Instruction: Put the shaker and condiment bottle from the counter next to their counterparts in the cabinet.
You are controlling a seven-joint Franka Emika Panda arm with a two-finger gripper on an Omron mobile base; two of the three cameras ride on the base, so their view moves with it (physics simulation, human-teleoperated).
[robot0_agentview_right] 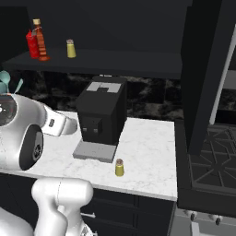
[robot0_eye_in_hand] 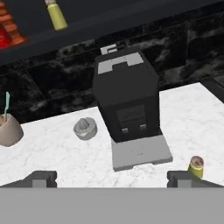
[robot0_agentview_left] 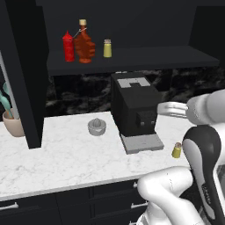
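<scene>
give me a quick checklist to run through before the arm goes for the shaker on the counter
1. Tool open: ok, fingertips stand wide apart with nothing between them.
2. Shaker upright on the counter: ok, standing right of the coffee machine, apart from its tray.
3. Condiment bottle in the cabinet: ok, on the shelf beside the red squeeze bottle.
4. Space beside the shelf shaker: ok, bare shelf to its right.
5. Path to the shaker: ok, nothing stands between tool and shaker.
6. Tool lined up over the shaker: not ok, the shaker sits off by the right fingertip.
</scene>
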